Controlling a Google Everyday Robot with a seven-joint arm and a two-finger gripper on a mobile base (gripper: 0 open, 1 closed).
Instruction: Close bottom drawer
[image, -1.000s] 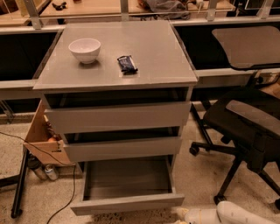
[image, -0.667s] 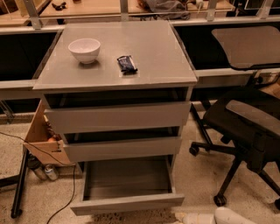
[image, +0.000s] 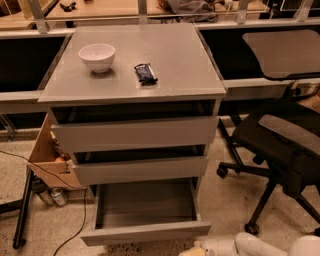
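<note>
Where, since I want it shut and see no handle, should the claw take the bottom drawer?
On the flat front of the bottom drawer, mid-width, from straight in front, likely pressing rather than pinching: it is plain, handleless and pulled out. The claw sits at the picture's bottom edge, below that front's right end.

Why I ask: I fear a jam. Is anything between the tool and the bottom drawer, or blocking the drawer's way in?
Nothing visible does. The bottom drawer stands open with a bare inside, and the tool lies at the picture's lower edge, just below its front's corner.
</note>
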